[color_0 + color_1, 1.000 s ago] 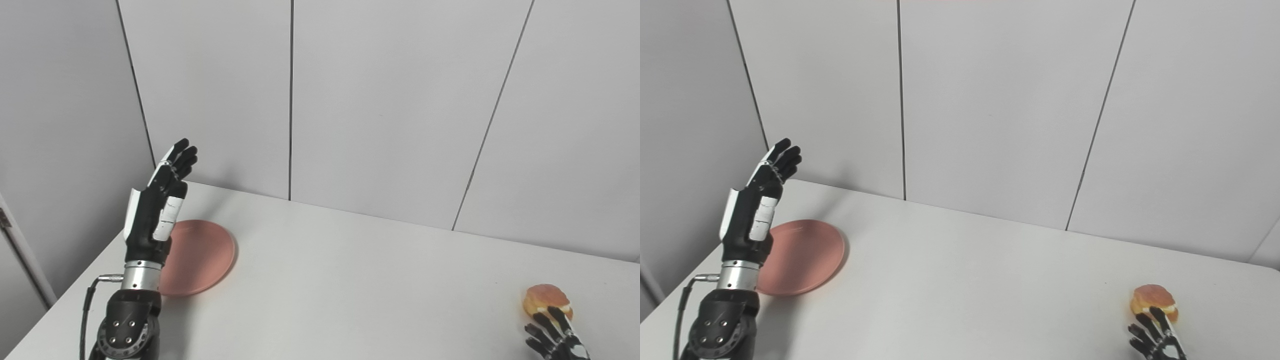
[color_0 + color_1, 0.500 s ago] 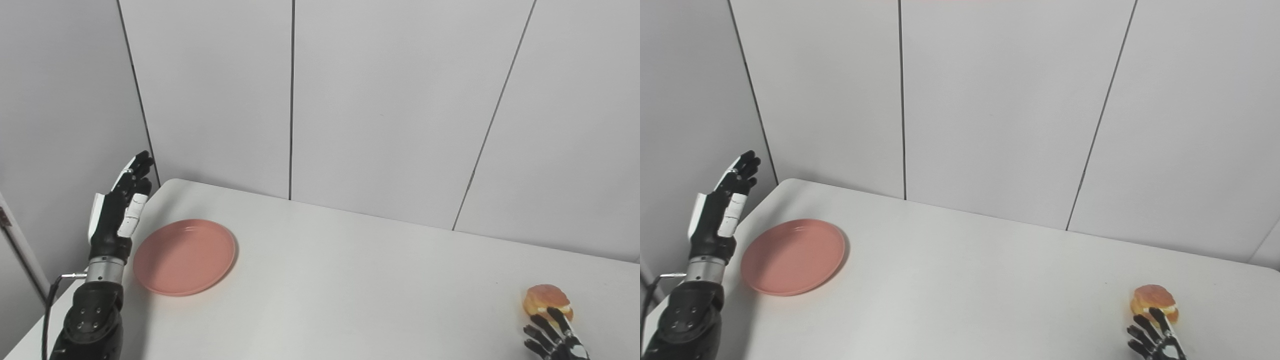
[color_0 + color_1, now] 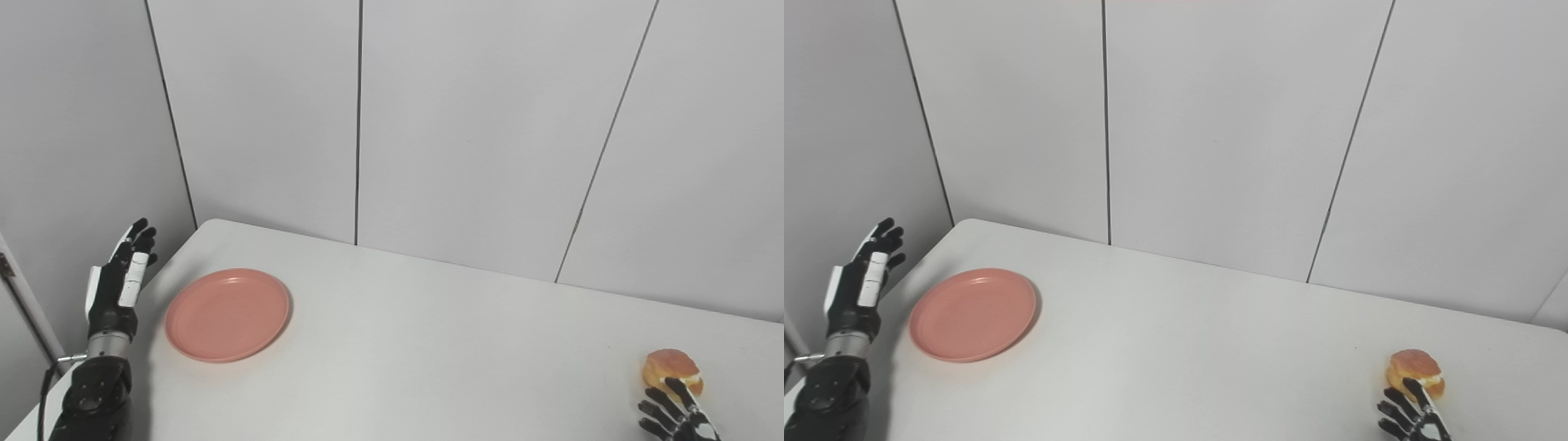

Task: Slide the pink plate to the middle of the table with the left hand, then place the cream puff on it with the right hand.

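You have the pink plate [image 3: 227,314] lying flat on the white table [image 3: 429,355] at the left of the frame, near the table's left edge and well short of its middle. Your left hand [image 3: 116,282] stands upright at the far left of the frame, just beside the plate but clear of it, with its fingers [image 3: 139,236] stretched straight up, close together and holding nothing. The forearm below it runs down to the lower left corner.

The cream puff [image 3: 670,369] sits on the table at the lower right of the frame, well apart from the plate. Your right hand [image 3: 1412,419] only pokes in at the bottom edge there; its fingers [image 3: 1415,389] are spread apart, and one fingertip lies over the near side of the cream puff in both views, though you cannot tell from here whether it is touching. Nothing is gripped by that hand. Behind the table you see plain grey wall panels [image 3: 478,122] with dark seams.
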